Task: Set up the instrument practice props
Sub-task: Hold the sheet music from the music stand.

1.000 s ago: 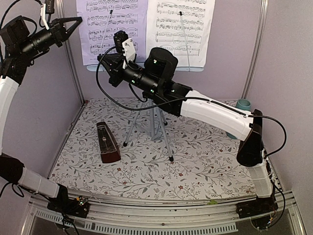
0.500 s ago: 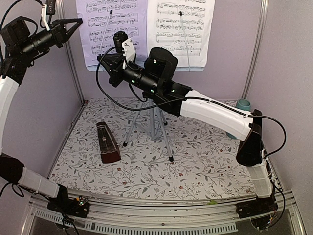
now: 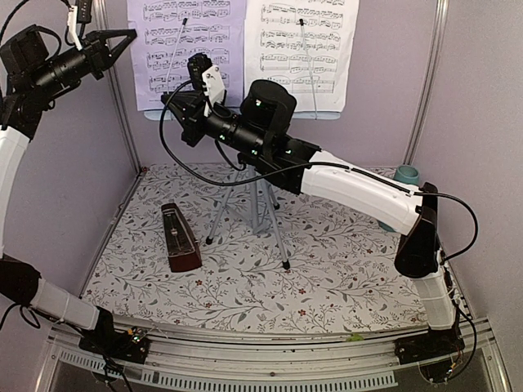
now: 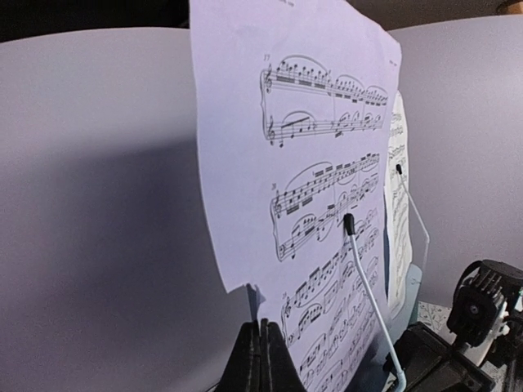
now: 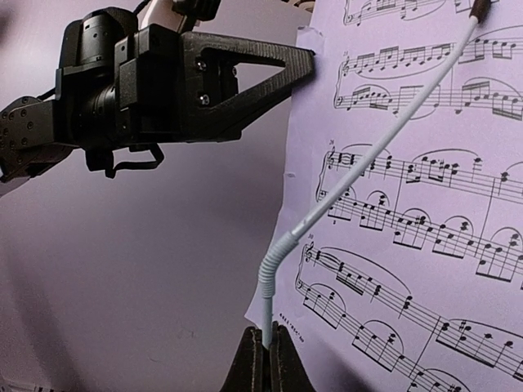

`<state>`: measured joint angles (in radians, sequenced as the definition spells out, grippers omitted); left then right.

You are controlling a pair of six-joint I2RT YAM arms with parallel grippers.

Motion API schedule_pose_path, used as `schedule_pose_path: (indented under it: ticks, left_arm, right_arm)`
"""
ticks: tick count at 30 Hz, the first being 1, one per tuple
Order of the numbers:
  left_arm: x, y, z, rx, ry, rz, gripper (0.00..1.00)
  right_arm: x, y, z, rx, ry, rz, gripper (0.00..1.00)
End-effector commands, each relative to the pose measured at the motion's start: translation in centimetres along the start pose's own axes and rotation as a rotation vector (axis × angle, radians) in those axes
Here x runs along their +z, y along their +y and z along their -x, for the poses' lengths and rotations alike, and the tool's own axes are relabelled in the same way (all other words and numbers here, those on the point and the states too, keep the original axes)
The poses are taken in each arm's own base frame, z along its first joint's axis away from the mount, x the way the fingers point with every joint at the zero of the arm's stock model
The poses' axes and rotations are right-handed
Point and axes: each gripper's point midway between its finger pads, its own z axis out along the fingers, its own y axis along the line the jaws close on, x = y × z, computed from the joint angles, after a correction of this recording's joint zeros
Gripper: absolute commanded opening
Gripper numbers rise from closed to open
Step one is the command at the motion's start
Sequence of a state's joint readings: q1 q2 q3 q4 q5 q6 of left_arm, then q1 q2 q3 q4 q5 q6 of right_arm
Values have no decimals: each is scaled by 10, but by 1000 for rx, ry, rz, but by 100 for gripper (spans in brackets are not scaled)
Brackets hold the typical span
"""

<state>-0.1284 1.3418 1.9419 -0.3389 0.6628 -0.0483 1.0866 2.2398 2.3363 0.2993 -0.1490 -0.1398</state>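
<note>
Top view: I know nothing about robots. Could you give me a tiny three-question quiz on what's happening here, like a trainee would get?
1. True or false: in the top view, the metronome stands right of the tripod legs.
2. What is the right gripper shut on? A) a page corner B) the white wire C) nothing
3. How many pages are up?
Key: 1 false, it stands left of them. 2 B. 3 two.
</note>
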Motion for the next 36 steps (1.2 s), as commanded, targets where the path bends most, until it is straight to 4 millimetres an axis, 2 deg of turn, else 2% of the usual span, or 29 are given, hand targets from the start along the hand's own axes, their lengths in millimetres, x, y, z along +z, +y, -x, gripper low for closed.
schedule_pose_path:
  ticks: [1,17,27,32,36]
  left_arm:
    - [-2,4,0,24,15,17,0]
    - [-2,3,-6,18,31,11,0]
    - [-3,4,-7,23,31,19,0]
    - [-4,4,-6,24,28,29,0]
    - [-5,5,-4,27,24,35,1]
  right_arm:
    - [4,20,-4,-24,-3,63,0]
    - [4,30,-7,-40,5,91,0]
    - [5,26,-8,-40,12,64,0]
    - [4,26,-3,-30,5,61,15]
    - [3,24,0,-29,5,54,18]
